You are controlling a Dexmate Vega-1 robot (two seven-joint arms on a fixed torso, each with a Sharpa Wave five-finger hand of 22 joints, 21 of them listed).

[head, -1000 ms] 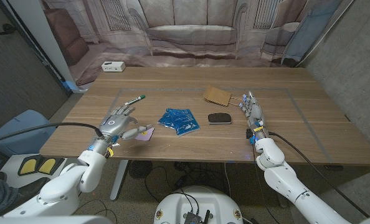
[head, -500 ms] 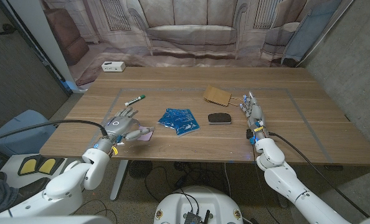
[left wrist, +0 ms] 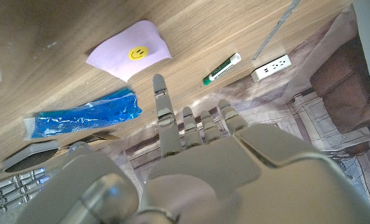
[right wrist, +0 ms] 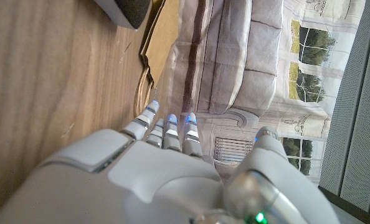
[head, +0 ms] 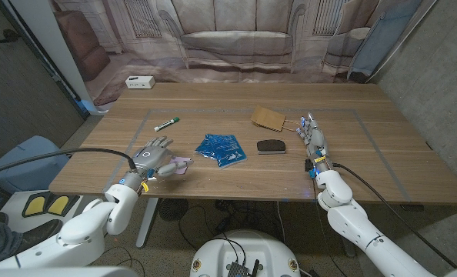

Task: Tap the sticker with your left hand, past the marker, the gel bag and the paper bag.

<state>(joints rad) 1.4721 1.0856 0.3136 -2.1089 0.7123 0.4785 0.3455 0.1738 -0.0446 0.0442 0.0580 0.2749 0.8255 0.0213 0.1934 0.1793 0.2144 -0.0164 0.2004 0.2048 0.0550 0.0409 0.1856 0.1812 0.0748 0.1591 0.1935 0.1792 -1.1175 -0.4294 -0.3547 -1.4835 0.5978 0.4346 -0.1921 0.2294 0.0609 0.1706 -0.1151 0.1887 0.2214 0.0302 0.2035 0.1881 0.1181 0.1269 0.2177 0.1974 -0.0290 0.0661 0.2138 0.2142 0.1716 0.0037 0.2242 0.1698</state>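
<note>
Behind the long wooden table (head: 236,185) a printed backdrop of a sofa and windows is hung. On the table, from largest to smallest, are seen the blue gel bag (head: 221,148), the brown paper bag (head: 269,118), a black board eraser (head: 272,146), the lilac square sticker with a yellow smiley (left wrist: 129,55) and the green-capped marker (head: 165,123). The left hand (head: 153,158), fingers spread and nothing held, is poised just beside the sticker, which is partly covered by the thumb. The right hand (head: 313,141) is kept on edge, empty. A loose sticker could be dragged if brushed sideways rather than tapped.
</note>
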